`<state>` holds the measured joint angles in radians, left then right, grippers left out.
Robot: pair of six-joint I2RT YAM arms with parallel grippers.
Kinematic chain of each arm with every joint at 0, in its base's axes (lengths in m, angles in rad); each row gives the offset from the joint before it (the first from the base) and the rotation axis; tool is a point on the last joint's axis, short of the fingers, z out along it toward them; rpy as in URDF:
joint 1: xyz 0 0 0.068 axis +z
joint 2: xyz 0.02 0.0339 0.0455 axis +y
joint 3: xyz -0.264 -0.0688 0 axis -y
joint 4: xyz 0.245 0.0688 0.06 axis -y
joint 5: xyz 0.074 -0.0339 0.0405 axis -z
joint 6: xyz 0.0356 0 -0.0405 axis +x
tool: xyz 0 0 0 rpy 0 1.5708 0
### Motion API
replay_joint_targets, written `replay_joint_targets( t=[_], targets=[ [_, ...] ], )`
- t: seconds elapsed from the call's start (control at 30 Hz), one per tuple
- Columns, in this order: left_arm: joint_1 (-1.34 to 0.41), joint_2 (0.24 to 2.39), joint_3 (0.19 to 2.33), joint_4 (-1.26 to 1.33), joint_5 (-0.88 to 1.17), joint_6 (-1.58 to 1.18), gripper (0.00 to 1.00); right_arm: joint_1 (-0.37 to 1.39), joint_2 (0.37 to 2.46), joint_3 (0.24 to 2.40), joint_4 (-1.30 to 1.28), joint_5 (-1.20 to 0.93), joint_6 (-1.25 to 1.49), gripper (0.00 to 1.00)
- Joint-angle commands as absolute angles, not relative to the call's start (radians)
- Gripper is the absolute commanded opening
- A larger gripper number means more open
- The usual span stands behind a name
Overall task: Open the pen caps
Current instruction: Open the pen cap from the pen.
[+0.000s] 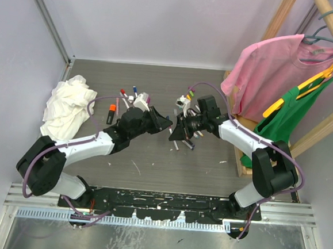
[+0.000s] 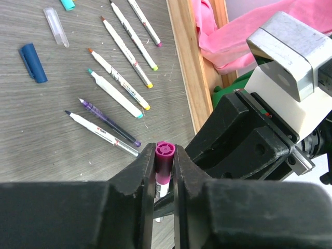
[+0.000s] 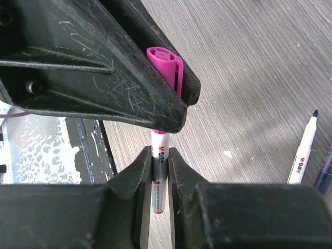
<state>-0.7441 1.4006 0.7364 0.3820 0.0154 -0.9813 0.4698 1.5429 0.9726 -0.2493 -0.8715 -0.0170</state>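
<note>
Above the middle of the table my two grippers meet tip to tip. The left gripper point(image 1: 166, 126) point(image 2: 165, 151) is shut on a magenta pen cap point(image 2: 164, 158) point(image 3: 167, 66), which sits on a white-barrelled pen point(image 3: 160, 149). The right gripper point(image 1: 178, 131) point(image 3: 160, 155) is shut on that barrel, just below the cap. The cap still covers the pen's end. Several uncapped pens point(image 2: 118, 83) lie on the table beyond, with a loose blue cap point(image 2: 32, 63), a clear cap point(image 2: 55, 26) and a teal cap point(image 2: 67, 4) near them.
A white cloth rag point(image 1: 68, 106) lies at the left. More pens point(image 1: 131, 94) and an orange-and-black marker point(image 1: 111, 113) lie behind the left arm. A wooden rack point(image 2: 188, 78) with a pink shirt point(image 1: 269, 63) and a green shirt point(image 1: 294, 114) stands at the right.
</note>
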Motion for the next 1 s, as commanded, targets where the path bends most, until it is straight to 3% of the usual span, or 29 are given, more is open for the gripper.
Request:
replay_joint_targets(
  t=[0.0, 0.1, 0.47, 0.67, 0.97],
  targets=[
    [-0.746, 1.398, 0.778, 0.405, 0.013, -0.972, 0.10, 0.477, 1.500, 1.014, -0.239, -0.870, -0.034, 0.00],
    [-0.743, 1.387, 0.780, 0.404, 0.000, -0.957, 0.00, 0.477, 1.504, 1.017, -0.246, -0.870, -0.043, 0.01],
    [-0.548, 1.278, 0.923, 0.323, -0.171, -0.810, 0.00, 0.499, 1.552, 1.030, -0.279, -0.897, -0.078, 0.01],
    [-0.437, 1.214, 0.993, 0.315, -0.157, -0.798, 0.00, 0.503, 1.568, 1.050, -0.307, -0.899, -0.095, 0.01],
    [-0.379, 1.045, 0.836, 0.313, -0.110, -0.797, 0.00, 0.503, 1.552, 1.087, -0.392, -0.818, -0.200, 0.01]
  ],
)
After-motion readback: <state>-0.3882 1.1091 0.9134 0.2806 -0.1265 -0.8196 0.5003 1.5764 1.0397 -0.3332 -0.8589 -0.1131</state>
